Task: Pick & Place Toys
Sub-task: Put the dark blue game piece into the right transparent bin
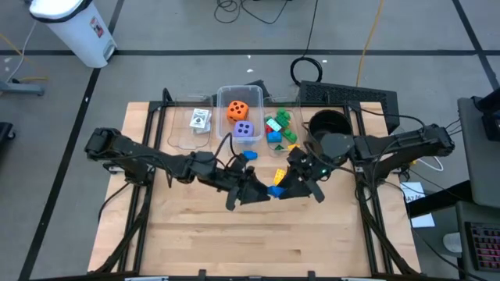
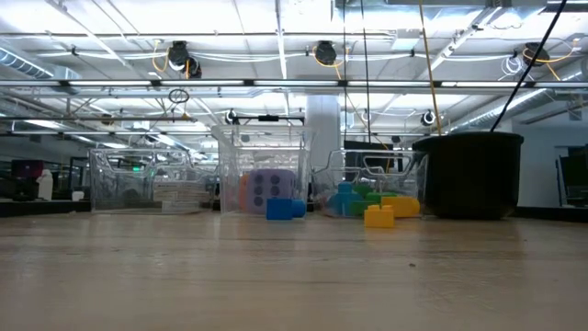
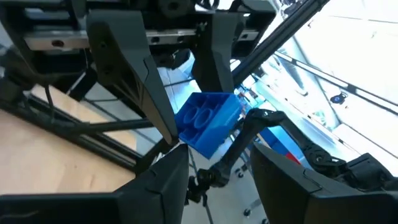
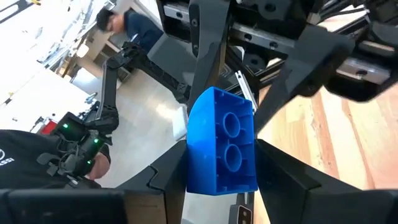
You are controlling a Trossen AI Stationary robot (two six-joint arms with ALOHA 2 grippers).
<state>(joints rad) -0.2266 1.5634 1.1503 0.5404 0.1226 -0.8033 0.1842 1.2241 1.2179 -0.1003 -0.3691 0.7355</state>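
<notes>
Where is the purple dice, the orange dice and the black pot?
purple dice (image 1: 244, 131), high view, on its dotted top face.
orange dice (image 1: 237, 110), high view, on its top face.
black pot (image 2: 472, 175), low view, on its side wall.

Both arms were dark, jointed and slim, trailing black cables. The left claw (image 1: 248, 193) and right claw (image 1: 287, 185) had angular black fingers; a green light glowed near the right wrist.

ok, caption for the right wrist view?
Right gripper holds the blue brick nose to nose with the left gripper, mid-handover.
</notes>
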